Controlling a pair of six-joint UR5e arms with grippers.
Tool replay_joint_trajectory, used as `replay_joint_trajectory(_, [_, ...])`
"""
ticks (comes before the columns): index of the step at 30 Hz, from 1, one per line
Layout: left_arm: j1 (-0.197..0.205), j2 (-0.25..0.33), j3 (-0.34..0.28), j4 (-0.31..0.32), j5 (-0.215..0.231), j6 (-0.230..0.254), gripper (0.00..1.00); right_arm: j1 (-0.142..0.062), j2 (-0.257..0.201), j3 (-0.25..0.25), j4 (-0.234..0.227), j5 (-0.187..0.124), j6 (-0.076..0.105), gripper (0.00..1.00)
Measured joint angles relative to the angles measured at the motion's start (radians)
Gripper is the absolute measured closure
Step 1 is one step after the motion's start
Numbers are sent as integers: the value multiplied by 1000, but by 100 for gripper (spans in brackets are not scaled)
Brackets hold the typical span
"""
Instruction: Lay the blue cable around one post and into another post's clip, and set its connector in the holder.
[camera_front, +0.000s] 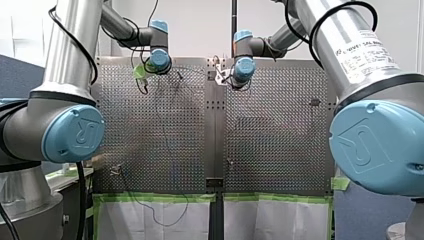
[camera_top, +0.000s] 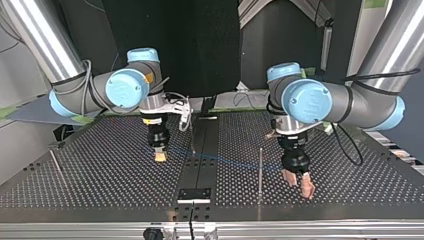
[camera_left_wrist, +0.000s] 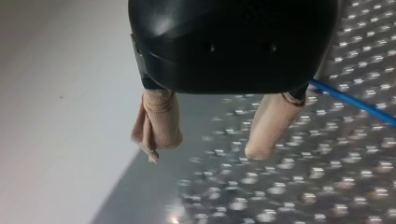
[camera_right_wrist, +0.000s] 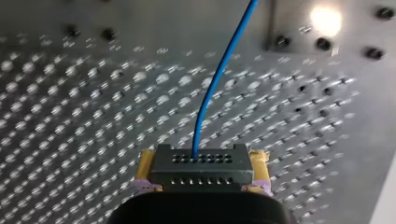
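Right gripper (camera_right_wrist: 201, 161) pinching one connector (camera_right_wrist: 201, 173) on one blue cable (camera_right_wrist: 219, 79), left gripper (camera_left_wrist: 207, 149) spread empty over perforated metal table (camera_left_wrist: 303, 186), two posts (camera_top: 260, 170) mid-table.

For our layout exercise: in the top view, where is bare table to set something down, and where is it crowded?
Bare table lies between the leaning post at the view's left and my right gripper, and beyond my left gripper toward the view's right edge. Crowded: the middle, with blue cable, upright post and holder.
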Motion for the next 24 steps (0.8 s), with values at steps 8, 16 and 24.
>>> replay_joint_trajectory(8, [-20,-62,-43,8,21,0,0,-13,1,74,-56,15,20,94])
replay_joint_trajectory(16, [-30,-122,-58,26,25,-11,0,-34,2,145,-126,14,58,94])
replay_joint_trajectory(24, [-32,-131,-58,29,24,-25,0,-64,4,215,-196,15,78,94])
